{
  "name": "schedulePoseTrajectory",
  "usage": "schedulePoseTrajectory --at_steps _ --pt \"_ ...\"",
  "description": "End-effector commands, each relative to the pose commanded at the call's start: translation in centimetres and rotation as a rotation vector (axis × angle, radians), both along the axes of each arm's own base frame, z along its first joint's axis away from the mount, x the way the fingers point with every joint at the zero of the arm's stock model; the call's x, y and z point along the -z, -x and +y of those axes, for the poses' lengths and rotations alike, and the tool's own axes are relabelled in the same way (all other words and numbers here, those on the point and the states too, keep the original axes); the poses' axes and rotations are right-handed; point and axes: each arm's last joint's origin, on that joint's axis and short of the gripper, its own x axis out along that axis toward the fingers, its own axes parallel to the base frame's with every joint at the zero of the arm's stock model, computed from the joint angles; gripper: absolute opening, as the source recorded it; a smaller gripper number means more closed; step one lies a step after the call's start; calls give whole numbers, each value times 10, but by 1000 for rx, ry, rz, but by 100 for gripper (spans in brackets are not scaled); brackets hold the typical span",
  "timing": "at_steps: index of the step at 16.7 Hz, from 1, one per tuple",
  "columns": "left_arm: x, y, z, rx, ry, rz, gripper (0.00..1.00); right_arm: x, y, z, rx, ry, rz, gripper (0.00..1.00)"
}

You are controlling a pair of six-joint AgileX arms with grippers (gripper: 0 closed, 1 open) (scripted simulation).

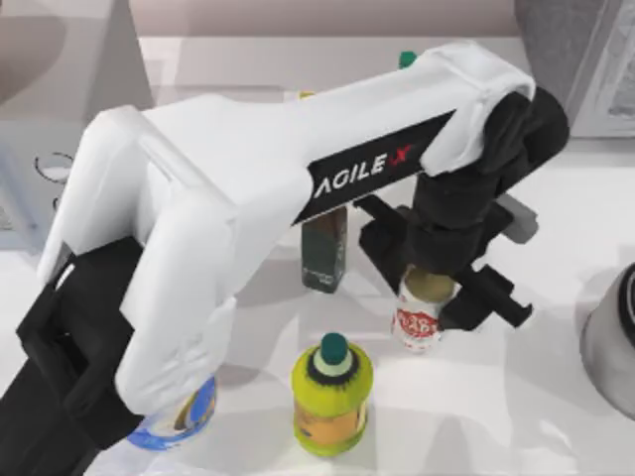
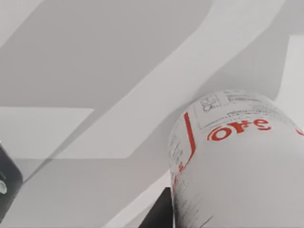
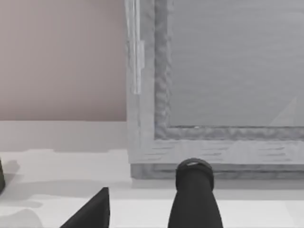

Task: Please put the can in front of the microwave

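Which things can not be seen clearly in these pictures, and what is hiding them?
- The microwave, top view: cut off by the top and right edges.
- The can, top view: its top is under the left gripper, so the grip cannot be judged.
- The can, left wrist view: cut off by the edges.
- Dark bottle, top view: its upper part is under the arm.

Left arm: extended from the lower left across the centre of the surface, white housing uppermost, black wrist bent downward. Left hand (image 1: 434, 302) points down near mid-surface, its black fingers (image 1: 486, 297) closed on the can (image 1: 421, 315), held upright. Right arm: parked at the right; two dark fingers (image 3: 194, 199) of the right hand (image 3: 142, 209) stand apart.
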Motion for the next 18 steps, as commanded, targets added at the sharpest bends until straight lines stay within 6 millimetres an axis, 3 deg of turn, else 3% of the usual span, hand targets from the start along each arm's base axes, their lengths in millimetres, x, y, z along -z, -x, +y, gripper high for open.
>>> schedulePoseTrajectory --at_steps 7,13,15,18 --pt "-37 -8 4 -19 21 -19 0 0 0 0 0 0 0 100" --pt "-41 -7 4 -13 30 -26 0 0 0 0 0 0 0 100" --pt "-60 -6 10 -12 71 -54 0 0 0 0 0 0 0 100" --pt "-109 -3 36 -38 165 -125 0 0 0 0 0 0 0 100"
